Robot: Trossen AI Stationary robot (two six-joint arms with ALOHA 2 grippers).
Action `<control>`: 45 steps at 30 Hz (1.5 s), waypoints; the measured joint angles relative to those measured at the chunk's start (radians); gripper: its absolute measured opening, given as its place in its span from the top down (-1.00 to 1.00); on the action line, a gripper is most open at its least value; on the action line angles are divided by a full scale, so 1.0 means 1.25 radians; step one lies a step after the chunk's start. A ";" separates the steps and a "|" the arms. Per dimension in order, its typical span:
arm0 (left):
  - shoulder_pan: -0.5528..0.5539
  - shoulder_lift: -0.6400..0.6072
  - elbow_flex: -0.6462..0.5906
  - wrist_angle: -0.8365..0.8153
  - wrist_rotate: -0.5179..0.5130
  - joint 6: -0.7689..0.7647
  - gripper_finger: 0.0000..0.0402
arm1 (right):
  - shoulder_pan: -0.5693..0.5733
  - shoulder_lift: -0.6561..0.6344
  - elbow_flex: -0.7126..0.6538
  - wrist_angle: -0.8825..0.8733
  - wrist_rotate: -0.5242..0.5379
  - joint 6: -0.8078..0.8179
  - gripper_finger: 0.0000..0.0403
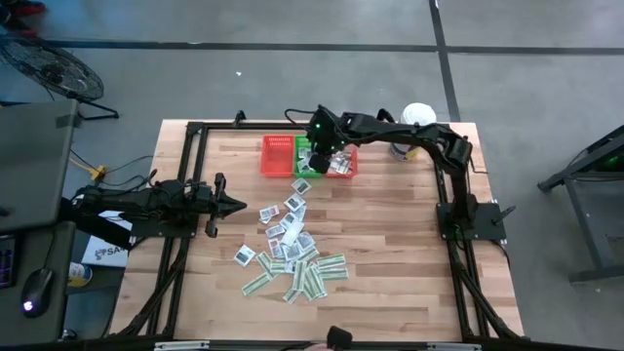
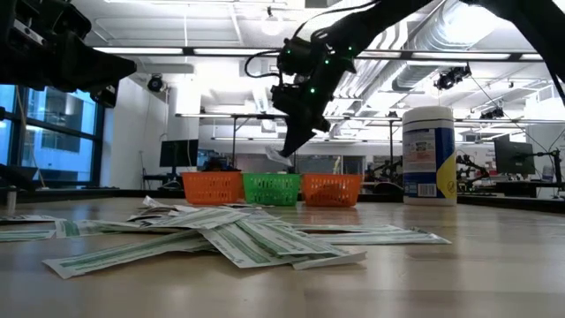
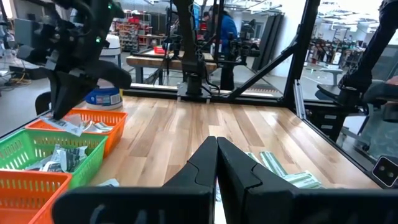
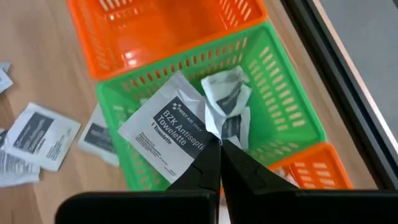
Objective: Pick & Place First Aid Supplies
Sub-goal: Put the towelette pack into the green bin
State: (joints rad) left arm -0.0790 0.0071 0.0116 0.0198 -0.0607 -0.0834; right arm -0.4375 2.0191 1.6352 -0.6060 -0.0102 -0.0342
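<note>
**Packet hanging over the green basket**

The right gripper (image 4: pixel 219 144) is hovering above the green basket (image 4: pixel 283 93), its jaws clenching a white towelette packet (image 4: pixel 166 130) by one corner. A crumpled packet (image 4: pixel 227 106) is lying in the basket below, its print hard to read. The remaining packets (image 1: pixel 292 255) are lying scattered mid-table, their lettering too small to read from above. The left gripper (image 3: pixel 216 163) is waiting at the table's left side, jaws pressed together on nothing.
</note>
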 joint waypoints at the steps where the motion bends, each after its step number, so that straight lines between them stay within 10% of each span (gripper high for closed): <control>1: 0.000 0.000 0.000 0.000 0.000 0.000 0.99 | -0.003 0.005 0.000 0.007 0.001 0.000 1.00; 30: 0.000 0.000 0.000 0.000 0.001 0.000 0.99 | -0.028 0.050 -0.001 0.016 0.003 0.134 0.99; 45: 0.000 0.000 0.000 0.000 0.001 0.000 0.99 | -0.010 0.020 -0.001 0.019 -0.094 0.020 0.28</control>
State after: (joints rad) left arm -0.0792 0.0068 0.0116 0.0198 -0.0601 -0.0834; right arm -0.4494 2.0439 1.6337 -0.5817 -0.1276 -0.0086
